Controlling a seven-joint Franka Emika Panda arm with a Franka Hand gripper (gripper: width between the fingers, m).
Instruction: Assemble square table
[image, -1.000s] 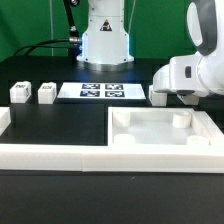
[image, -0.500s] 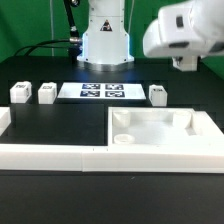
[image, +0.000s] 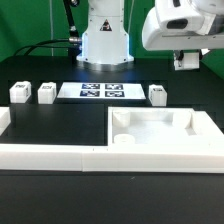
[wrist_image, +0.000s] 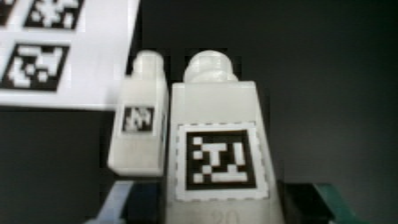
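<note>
While the jaws clamp a held leg block (image: 186, 60) at narrow spread, it hangs clear above the counter (image: 60, 122) at the exterior view's right, black-white tag facing the wrist camera (wrist_image: 217, 156). The loose leg block (image: 157, 94) lies on the counter below it, just behind the square top (image: 200, 150). The top sits rim-up, all white, front right. The marker board (image: 100, 91) is mid-counter. Two leg blocks (image: 18, 93) (image: 46, 93) lie far left, side by side. The border wall (image: 50, 155) runs along the front.
</note>
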